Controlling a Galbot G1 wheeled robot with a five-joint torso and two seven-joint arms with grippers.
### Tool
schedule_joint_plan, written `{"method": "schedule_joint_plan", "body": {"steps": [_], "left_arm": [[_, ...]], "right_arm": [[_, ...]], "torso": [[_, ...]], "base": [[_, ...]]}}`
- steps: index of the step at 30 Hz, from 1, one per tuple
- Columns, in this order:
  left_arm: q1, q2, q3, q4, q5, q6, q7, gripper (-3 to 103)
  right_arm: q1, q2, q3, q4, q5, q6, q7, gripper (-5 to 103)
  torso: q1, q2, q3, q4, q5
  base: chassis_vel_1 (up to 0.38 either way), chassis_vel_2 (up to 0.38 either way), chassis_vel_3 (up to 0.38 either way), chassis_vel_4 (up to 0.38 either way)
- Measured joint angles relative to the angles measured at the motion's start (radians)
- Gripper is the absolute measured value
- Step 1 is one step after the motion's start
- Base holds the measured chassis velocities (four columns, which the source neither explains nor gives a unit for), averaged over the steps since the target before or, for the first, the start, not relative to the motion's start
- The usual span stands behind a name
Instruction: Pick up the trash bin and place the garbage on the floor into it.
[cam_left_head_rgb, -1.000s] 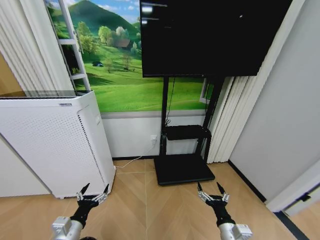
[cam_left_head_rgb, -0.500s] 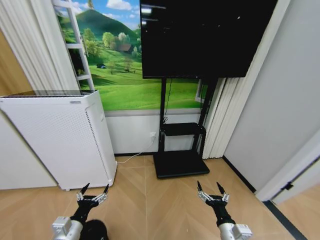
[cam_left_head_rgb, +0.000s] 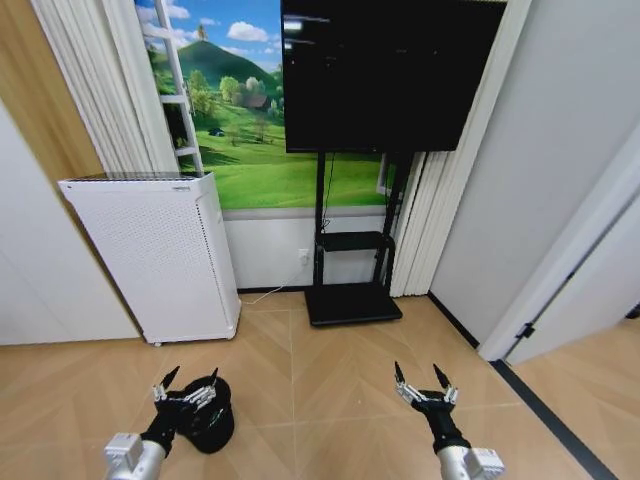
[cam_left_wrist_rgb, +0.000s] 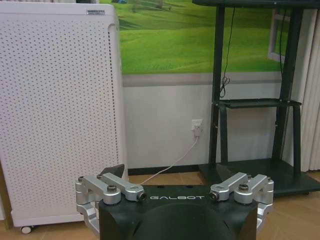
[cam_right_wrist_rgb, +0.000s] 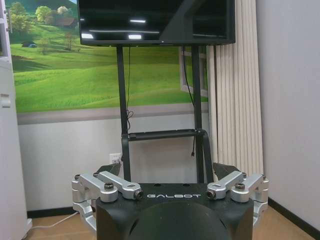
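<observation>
Bin (cam_left_head_rgb: 210, 412) beside left tool (cam_left_head_rgb: 185, 385), on herringbone wood floor (cam_left_head_rgb: 330, 400).
Black mesh bin now shows fuller as the camera pulls back; left and right tool (cam_left_head_rgb: 424, 380) both hang spread, empty.

Both arms reach forward low in the head view, held level and well apart. The left gripper (cam_left_head_rgb: 186, 383) has its 2 fingers spread wide. The right gripper (cam_left_head_rgb: 424, 380) matches, fingers splayed, pointing ahead.
</observation>
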Motion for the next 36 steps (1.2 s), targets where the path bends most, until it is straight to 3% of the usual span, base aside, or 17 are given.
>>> {"method": "schedule_joint_plan", "body": {"steps": [2, 4, 5, 9, 10, 13, 14, 17, 18, 21, 22, 25, 27, 29, 36], "left_arm": [[0.000, 0.000, 0.000, 0.000, 0.000, 0.000, 0.000, 100], [0.000, 0.000, 0.000, 0.000, 0.000, 0.000, 0.000, 100], [0.000, 0.000, 0.000, 0.000, 0.000, 0.000, 0.000, 100], [0.000, 0.000, 0.000, 0.000, 0.000, 0.000, 0.000, 100], [0.000, 0.000, 0.000, 0.000, 0.000, 0.000, 0.000, 100], [0.000, 0.000, 0.000, 0.000, 0.000, 0.000, 0.000, 100], [0.000, 0.000, 0.000, 0.000, 0.000, 0.000, 0.000, 100], [0.000, 0.000, 0.000, 0.000, 0.000, 0.000, 0.000, 100], [0.000, 0.000, 0.000, 0.000, 0.000, 0.000, 0.000, 100], [0.000, 0.000, 0.000, 0.000, 0.000, 0.000, 0.000, 100], [0.000, 0.000, 0.000, 0.000, 0.000, 0.000, 0.000, 100], [0.000, 0.000, 0.000, 0.000, 0.000, 0.000, 0.000, 100], [0.000, 0.000, 0.000, 0.000, 0.000, 0.000, -0.001, 100], [0.000, 0.000, 0.000, 0.000, 0.000, 0.000, -0.001, 100], [0.000, 0.000, 0.000, 0.000, 0.000, 0.000, -0.001, 100]], "right_arm": [[0.000, 0.000, 0.000, 0.000, 0.000, 0.000, 0.000, 100], [0.000, 0.000, 0.000, 0.000, 0.000, 0.000, 0.000, 100], [0.000, 0.000, 0.000, 0.000, 0.000, 0.000, 0.000, 100], [0.000, 0.000, 0.000, 0.000, 0.000, 0.000, 0.000, 100], [0.000, 0.000, 0.000, 0.000, 0.000, 0.000, 0.000, 100], [0.000, 0.000, 0.000, 0.000, 0.000, 0.000, 0.000, 100], [0.000, 0.000, 0.000, 0.000, 0.000, 0.000, 0.000, 100], [0.000, 0.000, 0.000, 0.000, 0.000, 0.000, 0.000, 100], [0.000, 0.000, 0.000, 0.000, 0.000, 0.000, 0.000, 100], [0.000, 0.000, 0.000, 0.000, 0.000, 0.000, 0.000, 100], [0.000, 0.000, 0.000, 0.000, 0.000, 0.000, 0.000, 100], [0.000, 0.000, 0.000, 0.000, 0.000, 0.000, 0.000, 100], [0.000, 0.000, 0.000, 0.000, 0.000, 0.000, 0.000, 100], [0.000, 0.000, 0.000, 0.000, 0.000, 0.000, 0.000, 100], [0.001, 0.000, 0.000, 0.000, 0.000, 0.000, 0.000, 100]], "torso": [[0.000, 0.000, 0.000, 0.0001, 0.0015], [-0.001, 0.000, -0.001, -0.0001, 0.0012], [0.000, -0.001, -0.001, 0.0002, -0.0008], [-0.001, -0.002, -0.001, 0.0002, 0.0016], [-0.001, -0.002, -0.001, 0.0001, -0.0012], [-0.001, -0.002, -0.002, -0.0001, 0.0021], [-0.001, -0.002, -0.002, 0.0000, -0.0001], [-0.001, -0.002, -0.002, 0.0003, -0.0012], [-0.002, -0.003, -0.002, 0.0000, 0.0019], [-0.002, -0.003, -0.002, 0.0000, 0.0013], [-0.002, -0.003, -0.002, 0.0001, -0.0006], [-0.002, -0.003, -0.002, -0.0001, 0.0011], [-0.001, -0.004, -0.002, 0.0000, -0.0008], [-0.001, -0.004, -0.002, 0.0000, 0.0009], [-0.001, -0.004, -0.002, 0.0000, 0.0008]], "base": [[0.357, -0.361, -0.350, 0.351], [0.357, -0.376, -0.347, 0.340], [0.357, -0.351, -0.366, 0.378], [0.372, -0.331, -0.348, 0.345], [0.357, -0.339, -0.348, 0.380], [0.366, -0.330, -0.373, 0.351], [0.339, -0.260, -0.355, 0.262], [0.341, -0.218, -0.355, 0.213], [0.356, -0.125, -0.376, 0.188], [0.356, -0.095, -0.335, 0.103], [0.274, 0.074, -0.307, 0.027], [0.260, 0.073, -0.264, -0.053], [0.174, 0.077, -0.152, -0.090], [0.092, 0.084, -0.069, -0.079], [-0.022, 0.040, 0.015, -0.025]]}}
